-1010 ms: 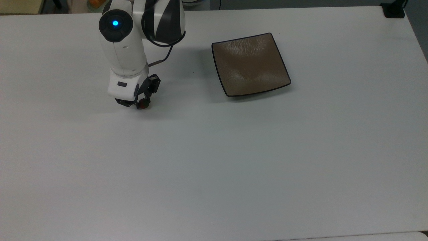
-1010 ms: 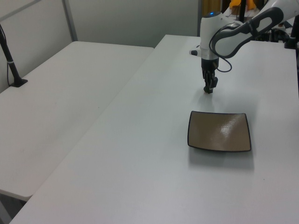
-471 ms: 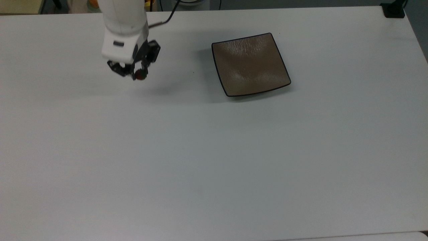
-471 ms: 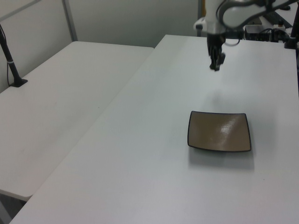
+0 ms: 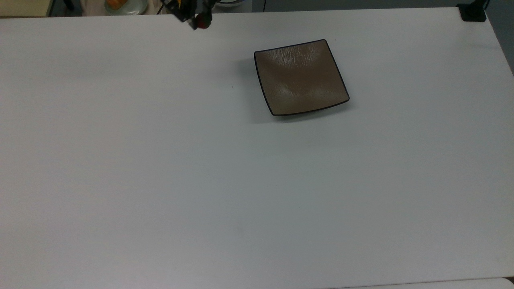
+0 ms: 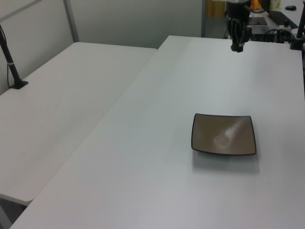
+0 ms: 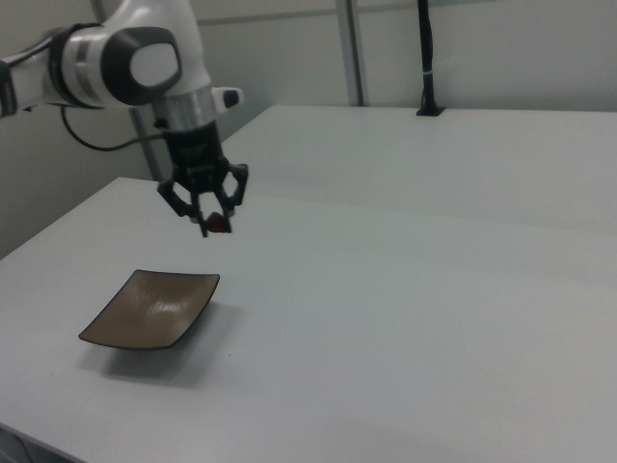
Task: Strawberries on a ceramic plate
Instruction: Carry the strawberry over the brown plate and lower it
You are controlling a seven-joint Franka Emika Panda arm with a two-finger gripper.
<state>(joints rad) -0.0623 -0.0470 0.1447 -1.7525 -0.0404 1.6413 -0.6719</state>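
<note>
Red strawberry (image 7: 221,224) is pinched in my claw (image 7: 207,222), now well above the white counter (image 5: 200,180); a second ago it sat low near the surface, so the lift is done and the carry is under way. Ceramic plate (image 5: 301,78) lies bare, at about 4 o'clock from my claw in the top view, well apart. Next, as I judge it: traverse over the plate, descend, release.

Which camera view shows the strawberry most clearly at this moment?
The right view: the strawberry hangs mid-frame, held in the hand, against the pale table. The top view shows it at the upper edge; the left view hardly shows it.
</note>
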